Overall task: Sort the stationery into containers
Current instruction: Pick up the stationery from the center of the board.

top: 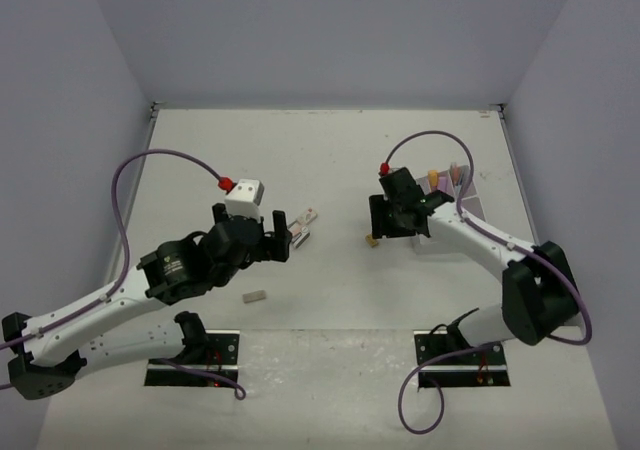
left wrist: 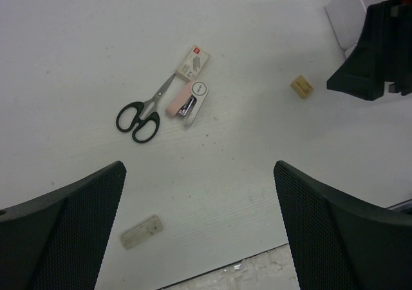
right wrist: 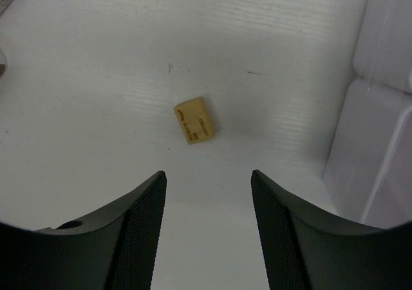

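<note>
A tan eraser (right wrist: pixel 195 120) lies on the table just ahead of my right gripper (right wrist: pixel 208 174), whose fingers stand apart with nothing between them. The top view shows that eraser (top: pixel 372 240) by the right gripper (top: pixel 382 232), left of the white tray (top: pixel 470 208), which holds markers (top: pixel 433 177). My left gripper (left wrist: pixel 199 169) hangs wide open above bare table. Beyond it lie black-handled scissors (left wrist: pixel 143 113), a pink and white stapler (left wrist: pixel 188 101) and a small packet (left wrist: pixel 194 60). A grey eraser (left wrist: pixel 141 231) lies near its left finger.
The tray's wall (right wrist: pixel 380 142) rises close on the right of the right gripper. In the left wrist view the right arm (left wrist: pixel 380 51) stands at the far right beside the tan eraser (left wrist: pixel 301 86). The table's front edge runs low across the left wrist view.
</note>
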Robot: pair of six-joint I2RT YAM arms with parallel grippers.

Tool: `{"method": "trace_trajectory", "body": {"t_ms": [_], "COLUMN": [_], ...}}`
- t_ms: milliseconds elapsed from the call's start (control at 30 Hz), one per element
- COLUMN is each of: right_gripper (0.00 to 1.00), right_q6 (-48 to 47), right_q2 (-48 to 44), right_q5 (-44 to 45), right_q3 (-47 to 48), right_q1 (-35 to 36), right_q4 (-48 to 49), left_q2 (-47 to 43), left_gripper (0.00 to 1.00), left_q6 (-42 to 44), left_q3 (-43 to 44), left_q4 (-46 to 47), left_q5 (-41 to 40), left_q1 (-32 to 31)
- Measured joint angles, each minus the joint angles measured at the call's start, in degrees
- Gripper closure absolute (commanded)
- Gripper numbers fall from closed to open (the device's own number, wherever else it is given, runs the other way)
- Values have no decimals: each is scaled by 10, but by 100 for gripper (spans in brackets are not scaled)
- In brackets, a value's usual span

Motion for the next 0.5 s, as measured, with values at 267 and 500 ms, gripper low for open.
{"method": "trace_trajectory", "body": {"t_ms": [267,500], "right_gripper": [47,53], "right_q6": [-21,-37], "right_q2": [152,189], "right_q5": [10,2], "right_q3": [57,101], "right_q1": [11,15], "right_q4": [-3,-13], "left_q2": [-49,-53], "left_gripper": [0,0], "left_q6": [49,71], "left_q3": [-3,-37], "left_q4": [0,-2], "left_q5": [6,6], "left_q1": [0,0]}}
